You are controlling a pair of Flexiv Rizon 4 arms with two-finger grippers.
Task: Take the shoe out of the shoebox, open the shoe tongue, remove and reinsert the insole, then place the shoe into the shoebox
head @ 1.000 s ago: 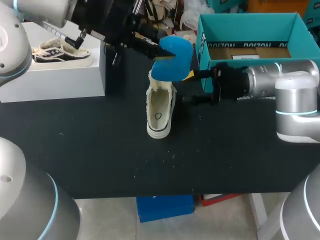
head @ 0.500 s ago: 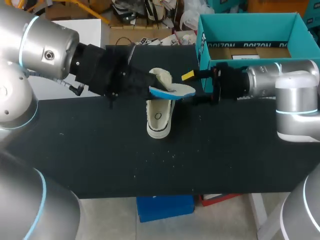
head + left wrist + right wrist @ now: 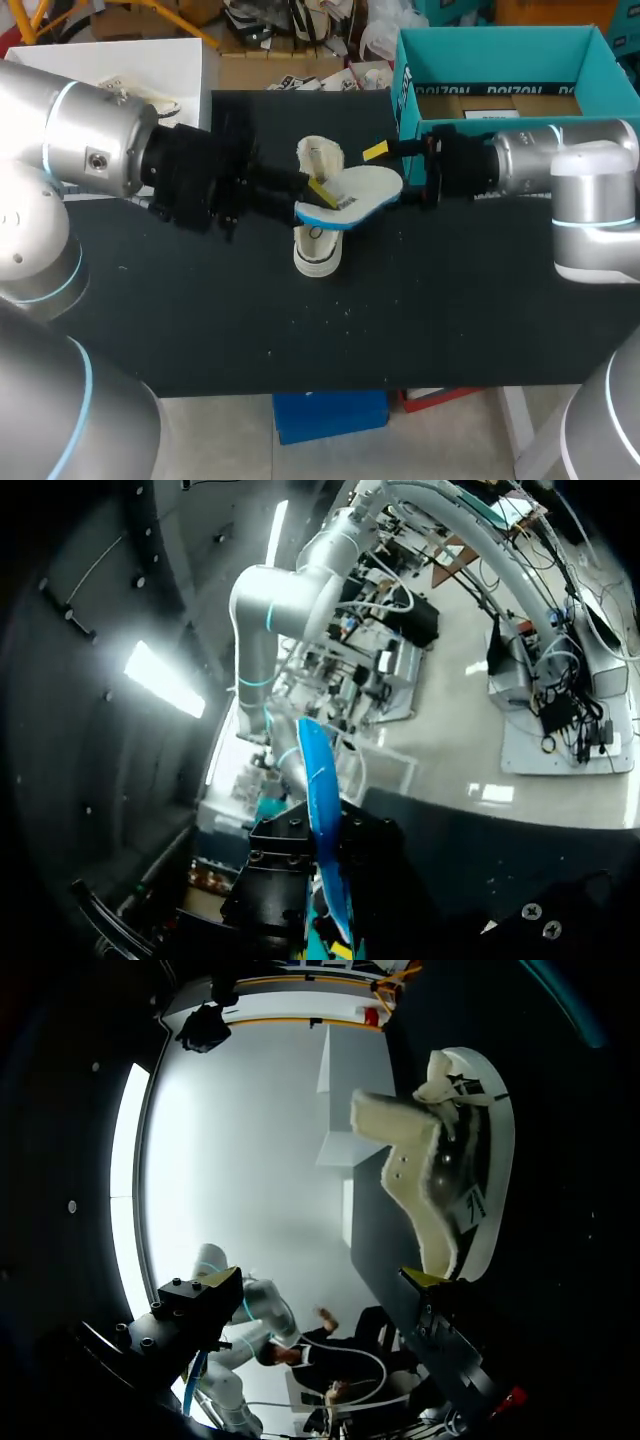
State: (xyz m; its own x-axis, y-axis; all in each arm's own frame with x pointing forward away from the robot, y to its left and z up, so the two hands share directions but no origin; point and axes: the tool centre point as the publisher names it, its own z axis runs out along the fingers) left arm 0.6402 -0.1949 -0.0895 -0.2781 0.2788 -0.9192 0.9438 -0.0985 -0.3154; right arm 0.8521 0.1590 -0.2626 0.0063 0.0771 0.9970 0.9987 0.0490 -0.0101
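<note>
Over the middle of the surface [image 3: 420,320], head view: my left end effector [image 3: 315,192] is clamped on one end of the insole [image 3: 358,192]. The insole hangs blue side down, well above the shoe [image 3: 318,252] and crosswise to it. The shoe stands upright on the surface, outside the shoebox [image 3: 405,75]. My right end effector [image 3: 392,172] sits beside the tongue end, fingers apart.

Left wrist view: the insole runs edge-on between my fingers, pinched from both sides.

Right wrist view: fingers spread wide with nothing between them. The shoe lies ahead, one fingertip close beside it.

Judged step: reinserting the insole. The next move calls for turning it in line with the shoe and feeding the free end into the opening.
</note>
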